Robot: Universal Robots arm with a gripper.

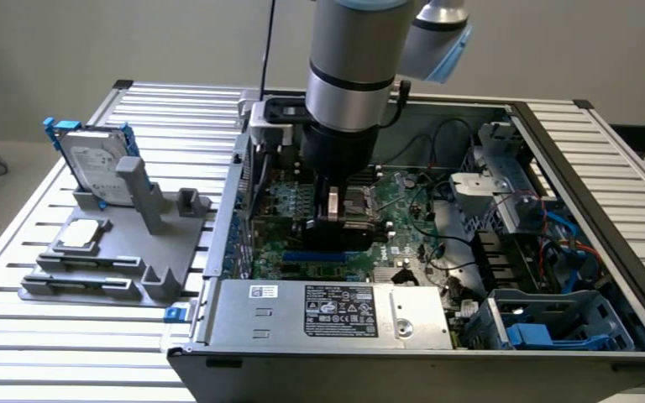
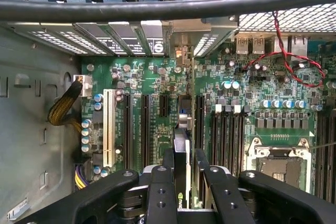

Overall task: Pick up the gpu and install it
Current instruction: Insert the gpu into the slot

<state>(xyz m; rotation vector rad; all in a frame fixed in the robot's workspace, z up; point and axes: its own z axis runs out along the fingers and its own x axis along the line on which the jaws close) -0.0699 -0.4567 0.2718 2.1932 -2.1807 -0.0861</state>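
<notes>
Two fingers (image 2: 160,195) of the gripper (image 2: 184,182) are closed on the gpu (image 2: 181,145), which hangs edge-on between them over the black expansion slots (image 2: 144,129) of the motherboard (image 2: 157,77); whether its lower edge touches a slot I cannot tell. The card looks light and stiff but fragile, I judge: best pinched across its flat faces near the upper edge, clear of the contacts, and kept upright so it cannot twist. Beyond stand the slotted rear brackets (image 2: 126,35); in the exterior view the arm reaches down into the open computer case (image 1: 591,176) on the slatted table (image 1: 31,353)
</notes>
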